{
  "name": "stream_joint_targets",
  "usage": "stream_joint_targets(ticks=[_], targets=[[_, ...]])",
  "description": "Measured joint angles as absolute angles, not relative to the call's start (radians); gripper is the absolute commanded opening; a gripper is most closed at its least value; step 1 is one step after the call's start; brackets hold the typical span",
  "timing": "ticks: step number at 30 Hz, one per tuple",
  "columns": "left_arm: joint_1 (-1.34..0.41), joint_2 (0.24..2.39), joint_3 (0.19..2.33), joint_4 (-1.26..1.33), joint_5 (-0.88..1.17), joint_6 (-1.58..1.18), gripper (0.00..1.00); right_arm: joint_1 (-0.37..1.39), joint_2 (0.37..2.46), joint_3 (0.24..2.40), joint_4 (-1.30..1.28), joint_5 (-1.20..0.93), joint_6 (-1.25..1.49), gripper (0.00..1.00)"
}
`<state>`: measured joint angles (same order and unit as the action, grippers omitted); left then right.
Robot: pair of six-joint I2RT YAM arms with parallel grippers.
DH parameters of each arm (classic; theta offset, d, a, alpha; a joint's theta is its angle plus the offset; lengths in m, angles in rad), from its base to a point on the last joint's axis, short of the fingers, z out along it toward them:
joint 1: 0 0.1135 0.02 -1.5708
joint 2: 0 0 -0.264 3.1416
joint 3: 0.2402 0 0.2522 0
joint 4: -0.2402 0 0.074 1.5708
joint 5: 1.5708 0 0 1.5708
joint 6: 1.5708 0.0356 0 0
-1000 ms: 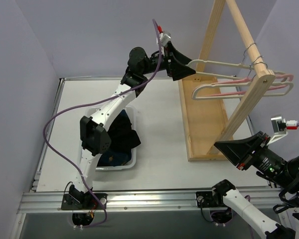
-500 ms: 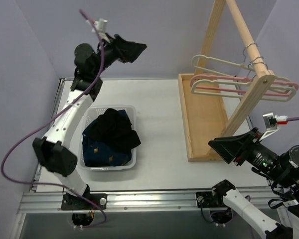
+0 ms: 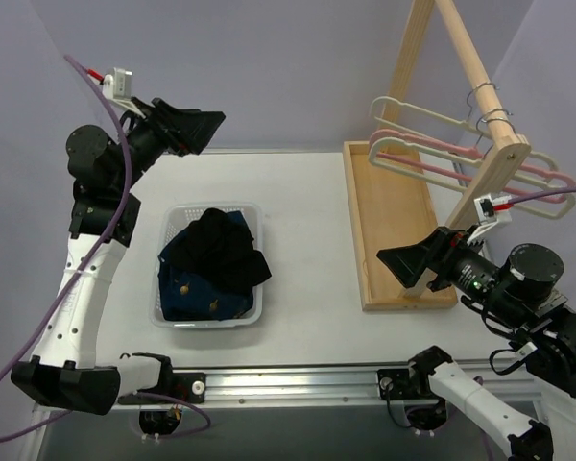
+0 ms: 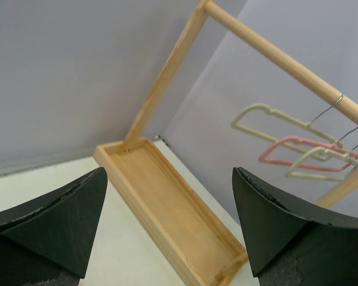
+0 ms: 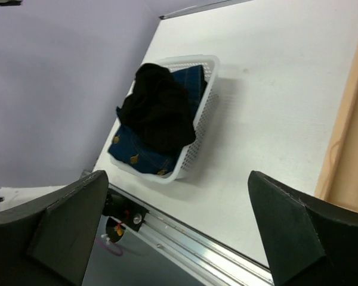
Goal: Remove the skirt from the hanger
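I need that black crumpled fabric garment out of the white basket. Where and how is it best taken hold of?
Probably the raised bunched folds at the top of the black crumpled fabric garment, coming straight down from above: it lies heaped over the blue denim garment, and the walls of the white plastic mesh basket block any sideways approach.

- Skirt (image 3: pixel 221 248): plain matte black, no pattern.
- Denim garment (image 3: pixel 187 293): dark blue, dotted with small brass-coloured studs.
- Basket (image 3: pixel 211 324), left: white, lattice sides.
- Far hanger (image 3: pixel 424 111) and near hanger (image 3: pixel 418 165), right: pale cream.
- Pink hanger (image 3: pixel 427 144) between them: pink.
- Rack (image 3: pixel 394 240): pale natural wood.
- Table (image 3: pixel 307 211): white.
- Walls (image 3: pixel 288 67): lavender-grey.
- Left gripper (image 4: pixel 167 226) and right gripper (image 5: pixel 179 226): black.
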<state>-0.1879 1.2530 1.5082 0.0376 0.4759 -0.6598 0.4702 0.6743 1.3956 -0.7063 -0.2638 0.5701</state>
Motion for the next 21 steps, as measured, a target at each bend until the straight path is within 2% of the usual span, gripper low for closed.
stream_joint_targets(ticks=[4, 10, 16, 21], targets=[[-0.089, 1.201, 1.364, 0.057, 0.597, -0.757, 0.94, 0.470, 0.682, 1.325, -0.688, -0.204, 0.562, 1.00], [-0.080, 1.149, 1.228, 0.036, 0.675, -0.854, 0.94, 0.470, 0.692, 1.218, -0.631, -0.104, 0.548, 1.00], [-0.102, 1.011, 1.055, 0.039, 0.669, -0.945, 0.94, 0.470, 0.684, 1.143, -0.564, 0.012, 0.544, 1.00], [-0.186, 0.920, 1.026, -0.082, 0.602, -0.929, 0.94, 0.470, 0.617, 0.997, -0.509, 0.056, 0.561, 1.00]])
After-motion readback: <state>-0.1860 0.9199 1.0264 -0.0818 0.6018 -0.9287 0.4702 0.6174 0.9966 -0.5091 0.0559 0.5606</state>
